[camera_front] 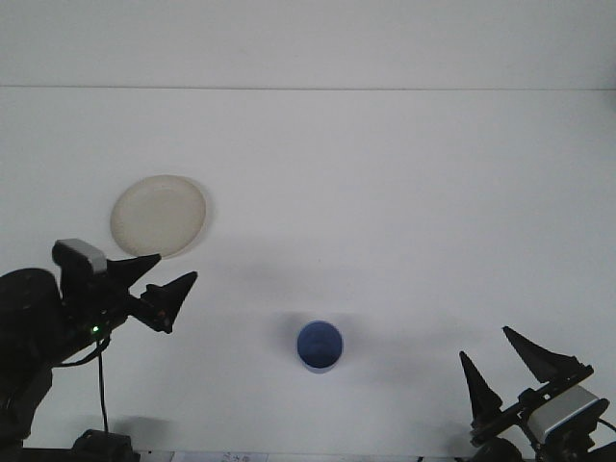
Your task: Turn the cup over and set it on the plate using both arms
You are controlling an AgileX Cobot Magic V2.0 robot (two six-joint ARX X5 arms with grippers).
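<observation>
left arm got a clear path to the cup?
Probably yes. The left gripper is open, its tips pointing right and forward, past the cup, with only bare table between them. The plate sits behind, out of the way.

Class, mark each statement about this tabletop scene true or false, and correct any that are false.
1. The blue cup stands on the plate. False: it stands on the bare table, apart from the plate.
2. The left gripper is open. True.
3. The right gripper holds the cup. False: it is open and empty, to the cup's right.
4. The plate is empty. True.
5. The plate lies farther from the robot than the cup. True.
</observation>
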